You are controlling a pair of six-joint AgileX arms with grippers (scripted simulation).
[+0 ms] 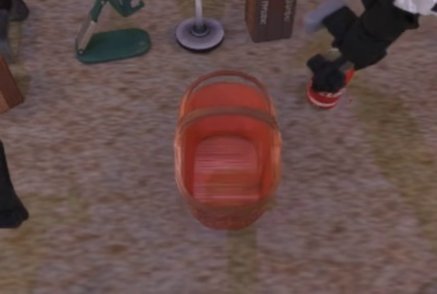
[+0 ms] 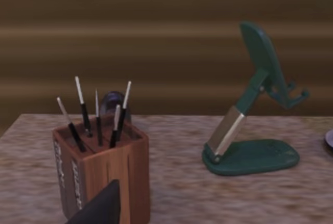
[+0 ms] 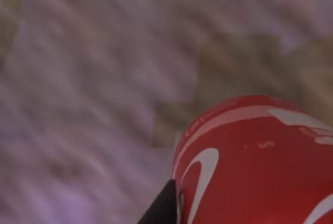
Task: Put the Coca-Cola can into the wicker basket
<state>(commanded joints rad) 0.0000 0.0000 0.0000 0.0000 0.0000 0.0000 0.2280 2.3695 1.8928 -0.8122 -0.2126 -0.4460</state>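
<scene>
Coca-Cola can [image 1: 325,96]: positioned on the table [image 1: 102,171] at 2 o'clock from the wicker basket [image 1: 227,151], apart from it. Right gripper [image 1: 329,76] sits directly on top of the can; whether its fingers clamp the can cannot be told. One dark fingertip [image 3: 164,208] touches the red wall in the right wrist view. Basket holds nothing. Left arm [image 1: 8,198] is parked at 9 o'clock on the table edge. Brown utensil box [image 1: 272,9], white lamp base [image 1: 199,33] and green phone stand [image 1: 113,41] line the 12 o'clock edge.

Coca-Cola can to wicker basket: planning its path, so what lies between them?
Nothing: in the top view, only bare table separates the Coca-Cola can from the wicker basket.
</scene>
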